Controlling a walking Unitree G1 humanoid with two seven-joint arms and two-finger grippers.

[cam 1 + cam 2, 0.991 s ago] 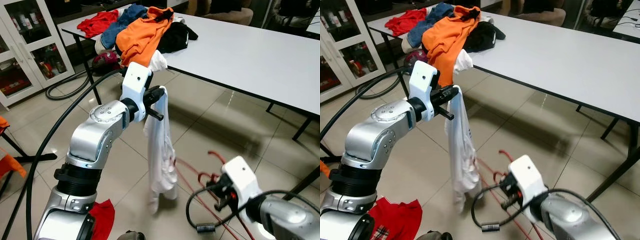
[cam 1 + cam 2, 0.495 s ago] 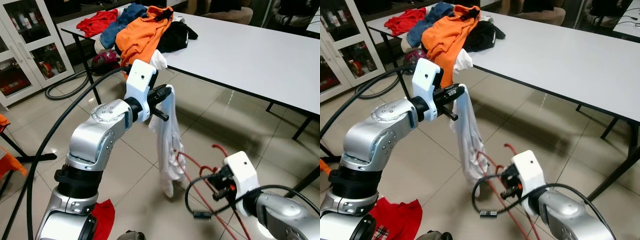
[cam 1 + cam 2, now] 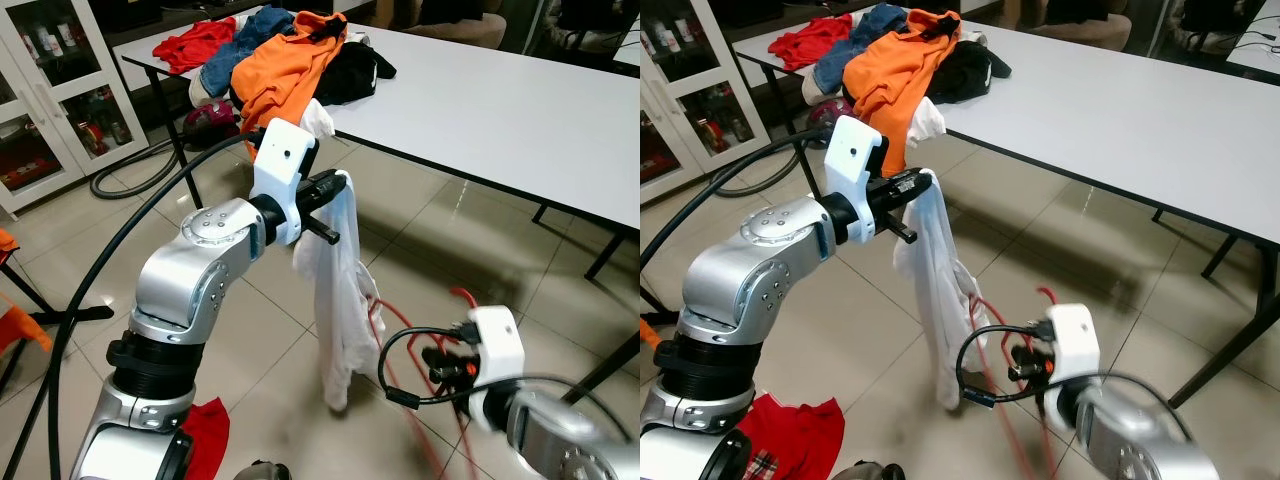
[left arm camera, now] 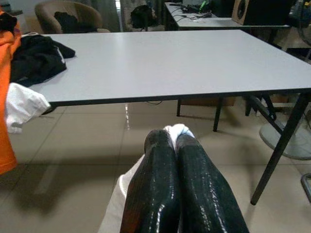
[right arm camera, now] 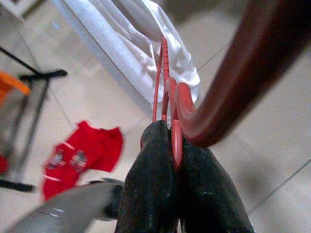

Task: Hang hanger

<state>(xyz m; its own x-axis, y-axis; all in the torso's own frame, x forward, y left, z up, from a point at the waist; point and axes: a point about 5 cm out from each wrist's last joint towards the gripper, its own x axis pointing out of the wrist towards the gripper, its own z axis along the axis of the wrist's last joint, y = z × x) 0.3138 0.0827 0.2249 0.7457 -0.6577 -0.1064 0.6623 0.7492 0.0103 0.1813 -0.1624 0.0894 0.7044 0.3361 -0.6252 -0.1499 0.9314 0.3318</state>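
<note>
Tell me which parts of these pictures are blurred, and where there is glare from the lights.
Left eye view: the right arm and the red hanger are motion-blurred, while the left hand with the white shirt is sharp; glare lies on the floor tiles. Right wrist view: the hanger's hook is out of focus. Left wrist view: sharp, with glare on the fingers.

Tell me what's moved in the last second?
The right gripper carried the red hanger toward the white shirt; its top now reaches the cloth. The left gripper lifted the shirt slightly, still clamped. The clothes pile on the table is unchanged.
</note>
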